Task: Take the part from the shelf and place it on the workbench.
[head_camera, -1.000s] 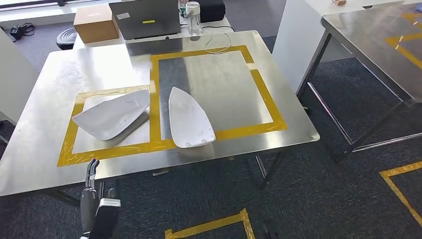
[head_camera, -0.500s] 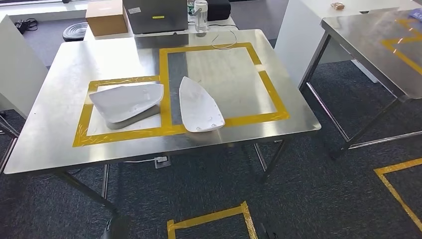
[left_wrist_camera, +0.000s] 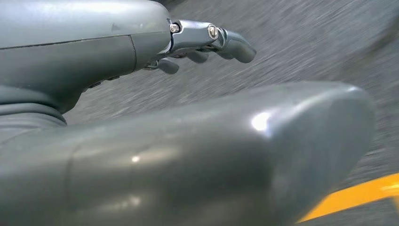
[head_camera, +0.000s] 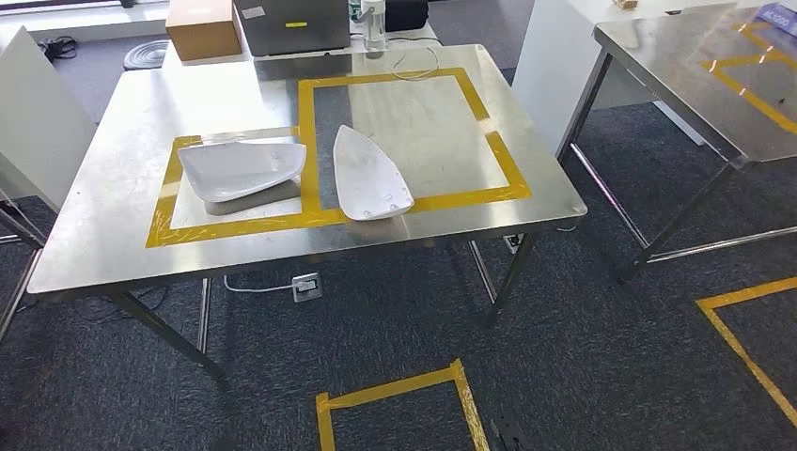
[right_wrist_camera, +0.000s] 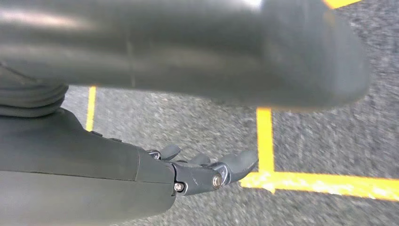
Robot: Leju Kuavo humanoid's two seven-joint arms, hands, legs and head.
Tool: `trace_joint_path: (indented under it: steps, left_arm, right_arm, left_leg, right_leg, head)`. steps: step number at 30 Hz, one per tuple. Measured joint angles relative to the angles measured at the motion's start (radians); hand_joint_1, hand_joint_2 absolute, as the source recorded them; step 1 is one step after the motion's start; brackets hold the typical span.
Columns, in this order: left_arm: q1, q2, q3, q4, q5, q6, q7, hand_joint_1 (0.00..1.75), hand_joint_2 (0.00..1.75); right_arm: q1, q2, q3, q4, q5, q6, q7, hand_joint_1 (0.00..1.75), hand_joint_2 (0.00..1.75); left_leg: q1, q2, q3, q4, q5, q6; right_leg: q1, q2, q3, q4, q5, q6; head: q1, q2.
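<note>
Two white shell-shaped parts lie on the steel workbench (head_camera: 122, 113) in the head view. One part (head_camera: 240, 167) sits inside the smaller yellow-taped square; the other part (head_camera: 369, 174) lies across the tape edge of the larger square. My left hand (left_wrist_camera: 117, 52) hangs over grey carpet, its fingers (left_wrist_camera: 207, 40) spread and holding nothing. My right hand (right_wrist_camera: 155, 174) also hangs above the carpet and yellow floor tape, fingers (right_wrist_camera: 235, 162) loosely extended, with nothing in it.
A cardboard box (head_camera: 202, 26), a grey case (head_camera: 291, 23) and a bottle (head_camera: 373, 19) stand at the workbench's far edge. A second steel table (head_camera: 695, 75) is at the right, a white panel (head_camera: 33, 113) at the left. Yellow tape (head_camera: 395, 404) marks the carpet.
The whole picture has shifted: the camera has pulled back, so the workbench looks farther away. My left hand has dropped out of the head view. The two parts lie as before.
</note>
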Motion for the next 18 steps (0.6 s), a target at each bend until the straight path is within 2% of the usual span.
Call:
trace_joint_path:
  steps: [3, 4, 6, 7, 8, 9, 10, 11, 12, 13, 14, 15, 16, 17, 18]
  left_arm:
    - [0.008, 0.007, 0.003, 0.007, 0.005, -0.020, 0.056, 0.00, 0.00]
    - [0.022, 0.016, 0.012, 0.015, 0.021, -0.033, 0.106, 0.00, 0.00]
    - [0.047, 0.032, 0.041, 0.031, 0.073, -0.053, 0.196, 0.00, 0.00]
    - [0.056, 0.037, 0.060, 0.037, 0.099, -0.057, 0.222, 0.00, 0.00]
    - [0.057, 0.037, 0.076, 0.038, 0.114, -0.058, 0.229, 0.00, 0.00]
    - [0.058, 0.036, 0.090, 0.039, 0.123, -0.058, 0.232, 0.00, 0.00]
    - [0.058, 0.033, 0.100, 0.039, 0.128, -0.058, 0.233, 0.00, 0.00]
    - [0.057, 0.030, 0.109, 0.038, 0.132, -0.057, 0.233, 0.00, 0.00]
    - [0.058, 0.024, 0.115, 0.038, 0.135, -0.056, 0.231, 0.00, 0.00]
    - [0.058, 0.020, 0.121, 0.038, 0.133, -0.054, 0.226, 0.00, 0.00]
    - [0.060, 0.015, 0.124, 0.039, 0.126, -0.054, 0.219, 0.00, 0.00]
    - [0.062, 0.009, 0.125, 0.040, 0.113, -0.055, 0.208, 0.00, 0.00]
    - [0.063, 0.005, 0.125, 0.042, 0.095, -0.058, 0.195, 0.00, 0.00]
    - [0.063, 0.001, 0.123, 0.043, 0.074, -0.063, 0.182, 0.00, 0.00]
    - [0.062, -0.002, 0.120, 0.044, 0.053, -0.069, 0.171, 0.00, 0.00]
  right_arm:
    - [0.000, 0.000, 0.000, 0.000, 0.001, 0.005, -0.001, 0.00, 0.00]
    - [0.000, -0.001, 0.000, 0.001, 0.005, 0.008, -0.002, 0.00, 0.00]
    - [0.000, -0.002, 0.000, 0.001, 0.017, 0.014, -0.003, 0.00, 0.00]
    - [0.000, -0.003, 0.001, 0.001, 0.025, 0.014, 0.000, 0.00, 0.00]
    - [-0.001, -0.003, 0.002, 0.001, 0.031, 0.014, 0.003, 0.00, 0.00]
    - [-0.001, -0.004, 0.003, 0.001, 0.037, 0.014, 0.007, 0.00, 0.00]
    - [-0.003, -0.004, 0.005, 0.000, 0.042, 0.013, 0.010, 0.00, 0.00]
    - [-0.005, -0.004, 0.006, 0.000, 0.045, 0.014, 0.012, 0.00, 0.00]
    - [-0.006, -0.005, 0.007, -0.001, 0.048, 0.014, 0.014, 0.00, 0.00]
    - [-0.008, -0.005, 0.008, -0.001, 0.050, 0.015, 0.016, 0.00, 0.00]
    - [-0.008, -0.005, 0.009, -0.002, 0.051, 0.017, 0.018, 0.00, 0.00]
    - [-0.007, -0.005, 0.009, -0.001, 0.052, 0.019, 0.020, 0.00, 0.00]
    - [-0.005, -0.006, 0.009, -0.001, 0.051, 0.021, 0.022, 0.00, 0.00]
    - [-0.002, -0.006, 0.009, -0.001, 0.049, 0.023, 0.022, 0.00, 0.00]
    - [-0.001, -0.006, 0.009, -0.001, 0.047, 0.024, 0.020, 0.00, 0.00]
  left_leg:
    - [-0.001, -0.001, -0.003, -0.003, 0.000, -0.005]
    - [0.001, -0.002, -0.013, 0.049, -0.063, -0.014]
    - [0.006, -0.005, -0.029, 0.192, -0.182, -0.031]
    - [0.009, -0.005, -0.026, 0.264, -0.219, -0.039]
    - [0.011, -0.005, -0.005, 0.275, -0.187, -0.041]
    - [0.013, -0.006, 0.033, 0.255, -0.157, -0.043]
    - [0.015, -0.007, 0.089, 0.200, -0.156, -0.044]
    - [0.014, -0.009, 0.147, 0.125, -0.177, -0.042]
    - [0.012, -0.011, 0.191, 0.060, -0.206, -0.036]
    - [0.008, -0.012, 0.217, 0.012, -0.231, -0.028]
    - [0.003, -0.011, 0.220, -0.008, -0.234, -0.017]
    - [0.003, -0.007, 0.210, -0.006, -0.223, -0.005]
    - [0.003, -0.003, 0.201, -0.007, -0.211, 0.005]
    - [0.004, 0.000, 0.188, -0.008, -0.197, 0.015]
    - [0.005, 0.003, 0.172, -0.009, -0.181, 0.022]
  right_leg:
    - [-0.005, -0.002, -0.006, -0.007, 0.015, -0.005]
    - [-0.009, -0.003, -0.027, -0.011, 0.039, -0.011]
    - [-0.015, -0.009, -0.085, -0.013, 0.092, -0.017]
    - [-0.017, -0.012, -0.120, -0.008, 0.116, -0.017]
    - [-0.019, -0.015, -0.143, -0.002, 0.130, -0.013]
    - [-0.021, -0.017, -0.166, 0.006, 0.143, -0.008]
    - [-0.022, -0.018, -0.188, 0.015, 0.154, -0.002]
    - [-0.023, -0.019, -0.206, 0.024, 0.165, 0.004]
    - [-0.024, -0.019, -0.216, 0.029, 0.175, 0.012]
    - [-0.024, -0.018, -0.221, 0.029, 0.187, 0.018]
    - [-0.026, -0.018, -0.222, 0.025, 0.200, 0.025]
    - [-0.028, -0.017, -0.223, 0.020, 0.210, 0.032]
    - [-0.031, -0.015, -0.227, 0.023, 0.202, 0.038]
    - [-0.032, -0.013, -0.234, 0.042, 0.171, 0.044]
    - [-0.034, -0.011, -0.245, 0.081, 0.120, 0.048]
  head:
    - [0.000, 0.000]
    - [-0.003, 0.000]
    - [-0.010, 0.000]
    - [-0.013, 0.000]
    - [-0.013, 0.000]
    - [-0.013, 0.000]
    - [-0.013, 0.000]
    - [-0.012, 0.000]
    - [-0.011, 0.000]
    - [-0.011, 0.000]
    - [-0.011, 0.000]
    - [-0.013, 0.000]
    - [-0.015, 0.000]
    - [-0.015, 0.000]
    - [-0.014, 0.000]
